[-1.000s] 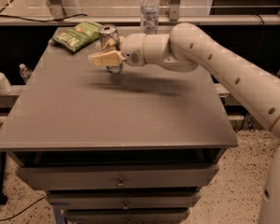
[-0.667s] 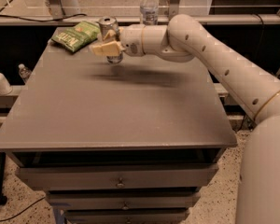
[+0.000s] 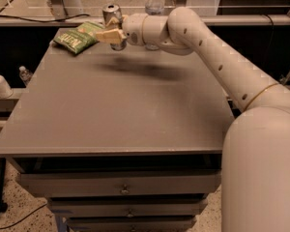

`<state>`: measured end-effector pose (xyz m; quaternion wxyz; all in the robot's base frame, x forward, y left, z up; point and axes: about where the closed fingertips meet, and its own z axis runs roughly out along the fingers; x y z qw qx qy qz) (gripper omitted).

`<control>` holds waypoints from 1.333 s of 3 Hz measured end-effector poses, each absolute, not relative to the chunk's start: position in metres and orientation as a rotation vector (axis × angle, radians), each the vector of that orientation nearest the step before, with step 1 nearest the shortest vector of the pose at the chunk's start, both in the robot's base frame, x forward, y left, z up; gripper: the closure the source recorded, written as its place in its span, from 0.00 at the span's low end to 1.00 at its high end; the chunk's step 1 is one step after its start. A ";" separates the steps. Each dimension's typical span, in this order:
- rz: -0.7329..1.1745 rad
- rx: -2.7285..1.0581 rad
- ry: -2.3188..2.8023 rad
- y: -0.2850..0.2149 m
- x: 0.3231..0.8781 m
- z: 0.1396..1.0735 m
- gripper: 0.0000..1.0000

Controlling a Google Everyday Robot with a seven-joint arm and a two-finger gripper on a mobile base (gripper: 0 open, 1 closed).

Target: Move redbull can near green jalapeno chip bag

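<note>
The gripper (image 3: 111, 28) is in the upper left of the frame, at the far end of the table (image 3: 116, 110), reached out on the long white arm (image 3: 217, 57) that comes in from the lower right. Its tan fingers (image 3: 106, 35) are clamped on the can (image 3: 111, 11), one in front across the can's lower body and one partly seen behind it. The pull-tab top stands clear above the fingers and the can is upright or close to it. A soft shadow (image 3: 140, 71) lies on the table below and to the right of the wrist, which suggests the can is held off the surface rather than standing on it, though its base is not clearly seen.

The bag (image 3: 76, 37) lies flat at the table's far left corner, just left of the gripper. The can is near it, with the front finger's tip close to the bag's right edge; whether they touch cannot be told. A water bottle (image 3: 155, 3) stands behind the arm, on the table near its far edge.

As a judgement, the task is most of the way done: the can is grasped, lifted and carried close to the bag. What is left appears to be lowering it to the table beside the bag, letting go, and drawing the arm back without tipping the can or nudging the bag.
</note>
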<state>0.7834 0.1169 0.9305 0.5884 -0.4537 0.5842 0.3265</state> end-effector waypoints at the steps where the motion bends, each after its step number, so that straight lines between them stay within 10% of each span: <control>1: 0.766 -0.970 1.336 0.139 0.811 0.930 1.00; 4: 0.808 -0.973 1.389 0.179 0.847 0.913 1.00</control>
